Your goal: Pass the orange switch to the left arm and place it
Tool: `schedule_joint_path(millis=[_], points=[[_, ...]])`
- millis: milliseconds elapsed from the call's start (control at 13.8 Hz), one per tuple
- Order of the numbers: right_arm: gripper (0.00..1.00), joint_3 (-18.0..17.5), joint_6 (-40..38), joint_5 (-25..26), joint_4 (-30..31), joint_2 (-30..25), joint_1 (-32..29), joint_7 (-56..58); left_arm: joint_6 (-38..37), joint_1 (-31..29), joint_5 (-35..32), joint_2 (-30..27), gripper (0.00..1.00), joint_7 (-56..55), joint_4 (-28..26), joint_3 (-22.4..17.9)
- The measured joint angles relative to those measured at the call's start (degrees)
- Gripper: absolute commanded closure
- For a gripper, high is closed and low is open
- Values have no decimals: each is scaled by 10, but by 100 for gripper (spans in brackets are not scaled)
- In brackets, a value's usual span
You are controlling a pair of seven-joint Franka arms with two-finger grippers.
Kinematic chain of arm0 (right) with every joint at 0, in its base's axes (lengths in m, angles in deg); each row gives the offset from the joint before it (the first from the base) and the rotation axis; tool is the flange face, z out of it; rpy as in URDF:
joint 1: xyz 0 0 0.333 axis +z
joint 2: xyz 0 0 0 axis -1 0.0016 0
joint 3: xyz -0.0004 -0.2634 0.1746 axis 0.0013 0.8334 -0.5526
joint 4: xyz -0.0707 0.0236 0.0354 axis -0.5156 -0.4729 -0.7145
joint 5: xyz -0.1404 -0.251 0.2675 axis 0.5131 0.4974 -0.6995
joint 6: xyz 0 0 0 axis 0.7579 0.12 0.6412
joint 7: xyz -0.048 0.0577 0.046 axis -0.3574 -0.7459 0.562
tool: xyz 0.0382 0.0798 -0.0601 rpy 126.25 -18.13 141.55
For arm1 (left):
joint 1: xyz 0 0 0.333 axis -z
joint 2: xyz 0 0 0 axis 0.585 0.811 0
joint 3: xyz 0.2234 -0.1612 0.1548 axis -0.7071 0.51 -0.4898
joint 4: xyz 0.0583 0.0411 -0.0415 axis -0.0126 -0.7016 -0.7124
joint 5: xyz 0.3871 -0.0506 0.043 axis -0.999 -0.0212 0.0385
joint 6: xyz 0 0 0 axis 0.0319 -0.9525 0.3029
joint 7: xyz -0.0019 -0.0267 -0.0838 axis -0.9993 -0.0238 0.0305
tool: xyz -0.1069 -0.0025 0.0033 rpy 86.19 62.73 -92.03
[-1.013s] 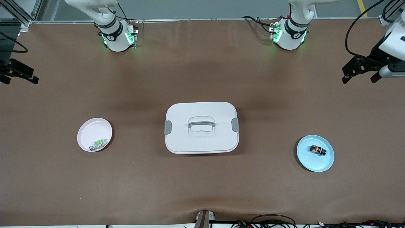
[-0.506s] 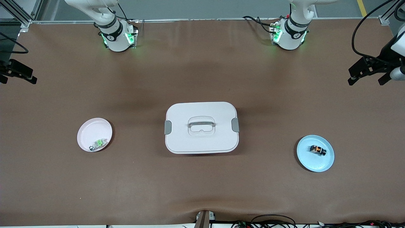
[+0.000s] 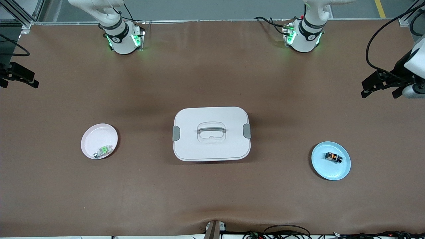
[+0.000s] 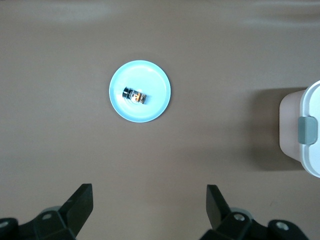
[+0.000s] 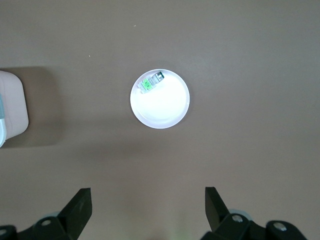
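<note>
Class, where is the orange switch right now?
The orange switch lies on the blue plate, toward the left arm's end of the table, slightly nearer the front camera than the box.

Both arms are pulled way out to the sides, up in the air. The left gripper (image 3: 382, 87) hangs over the worktop at the left arm's end, fingers (image 4: 80, 202) spread wide, holding nothing. The right gripper (image 3: 20, 79) hangs over the worktop at the right arm's end, fingers (image 5: 80, 205) wide apart too, empty.
</note>
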Motion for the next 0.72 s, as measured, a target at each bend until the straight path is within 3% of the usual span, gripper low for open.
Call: schedule_joint_path(millis=[724], points=[[0,0,0,0,0,0,0,0,-18,0,0,7,0,0,3,2]])
